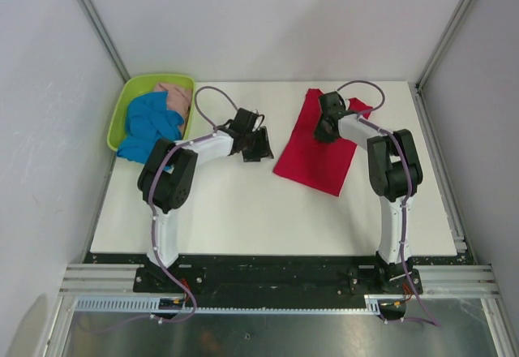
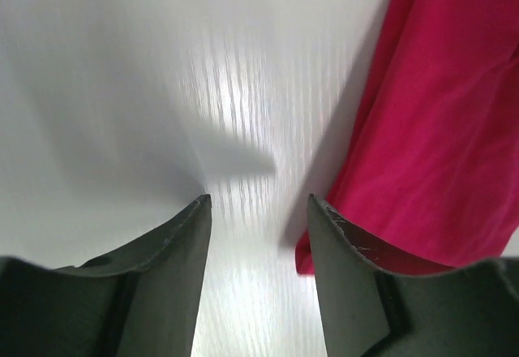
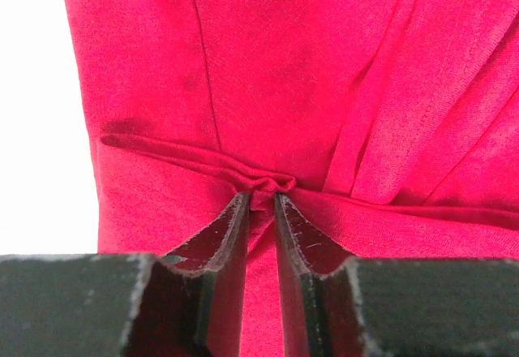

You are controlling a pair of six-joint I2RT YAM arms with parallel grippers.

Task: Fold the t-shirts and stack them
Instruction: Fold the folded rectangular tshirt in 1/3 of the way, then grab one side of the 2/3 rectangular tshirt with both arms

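Red t-shirt (image 1: 312,150) lies folded & slanted, R-centre of table (image 1: 243,203), far end close to far edge, w/ open tabletop toward near edge. R fingers (image 1: 324,130) narrow, pinching a ridge of it. L fingers (image 1: 258,144) apart, gripping nothing, just beside its L edge.

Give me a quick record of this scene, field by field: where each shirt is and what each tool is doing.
red t-shirt: on the table, right of centre, folded to a narrow oblong
blue t-shirt: bunched in the green basket, spilling over its near rim
pink t-shirt: in the green basket, at its far end, touching the blue t-shirt
left tool: open, empty, over bare table beside the red t-shirt's edge
right tool: shut on a pinched fold of the red t-shirt
stack: none yet
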